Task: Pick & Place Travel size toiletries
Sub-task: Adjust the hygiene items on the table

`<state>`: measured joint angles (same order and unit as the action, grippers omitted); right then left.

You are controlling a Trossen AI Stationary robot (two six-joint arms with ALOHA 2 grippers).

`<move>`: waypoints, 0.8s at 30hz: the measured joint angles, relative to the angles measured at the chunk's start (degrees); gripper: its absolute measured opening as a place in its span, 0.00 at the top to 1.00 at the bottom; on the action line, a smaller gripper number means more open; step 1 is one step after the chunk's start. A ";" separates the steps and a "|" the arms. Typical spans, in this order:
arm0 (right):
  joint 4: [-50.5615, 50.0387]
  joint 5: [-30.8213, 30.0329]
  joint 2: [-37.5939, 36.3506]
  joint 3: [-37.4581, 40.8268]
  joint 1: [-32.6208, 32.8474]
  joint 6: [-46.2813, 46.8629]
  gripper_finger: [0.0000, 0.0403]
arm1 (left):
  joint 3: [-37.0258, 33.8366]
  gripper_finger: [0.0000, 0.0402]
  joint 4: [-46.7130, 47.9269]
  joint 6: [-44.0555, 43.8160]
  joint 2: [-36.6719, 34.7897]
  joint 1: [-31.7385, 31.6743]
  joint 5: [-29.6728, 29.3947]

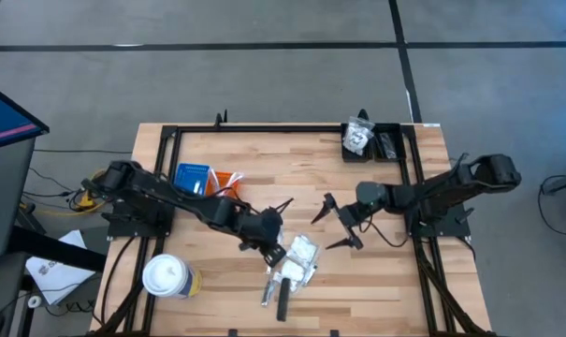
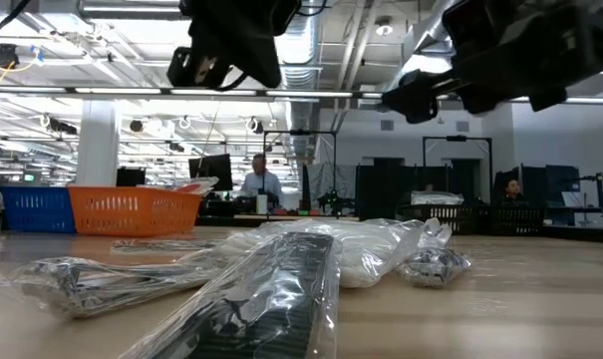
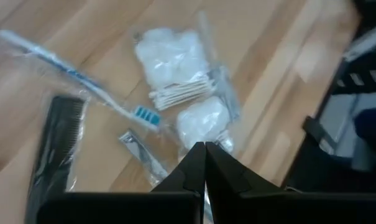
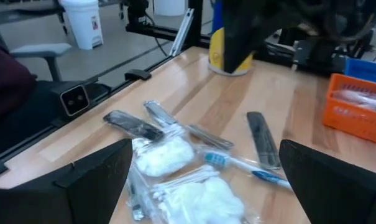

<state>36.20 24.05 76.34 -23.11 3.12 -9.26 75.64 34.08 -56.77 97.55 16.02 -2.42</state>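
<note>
The travel size toiletries lie in a loose heap on the wooden table, near its front middle. In the heap are clear packets of white cotton, a blue-and-white toothbrush, a black comb and a small flat stick. My left gripper hovers shut well above the heap's left side, fingertips slanting down over a cotton packet. My right gripper is open wide to the right of the heap, pointing almost level at it. In the low view both arms are above the table.
A blue tray and an orange tray stand at the back left. A black tray holding packets stands at the far right corner. A white lidded cup stands at the front left. A black frame runs round the table.
</note>
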 joint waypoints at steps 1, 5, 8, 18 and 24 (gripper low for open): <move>-0.15 -0.92 0.00 0.00 0.83 -0.17 0.01 | 0.90 1.00 1.82 -0.96 0.52 0.14 -0.78; -1.26 -3.47 0.02 0.00 2.94 -0.33 0.01 | 1.59 1.00 6.01 -6.63 2.41 -0.08 -1.56; -1.44 -3.52 0.02 0.00 3.30 -0.34 0.01 | 1.50 1.00 8.35 -9.14 4.79 -0.31 0.85; -1.31 -3.56 0.04 0.00 2.00 -0.96 0.01 | 1.50 1.00 9.23 -8.70 7.06 -0.83 3.64; -1.50 -3.58 0.04 0.00 1.68 -0.78 0.02 | 1.50 1.00 8.99 -3.04 6.95 -2.41 2.68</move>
<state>34.70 20.47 76.38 -23.11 4.79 -10.04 77.14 43.07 -59.80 104.50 13.61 0.26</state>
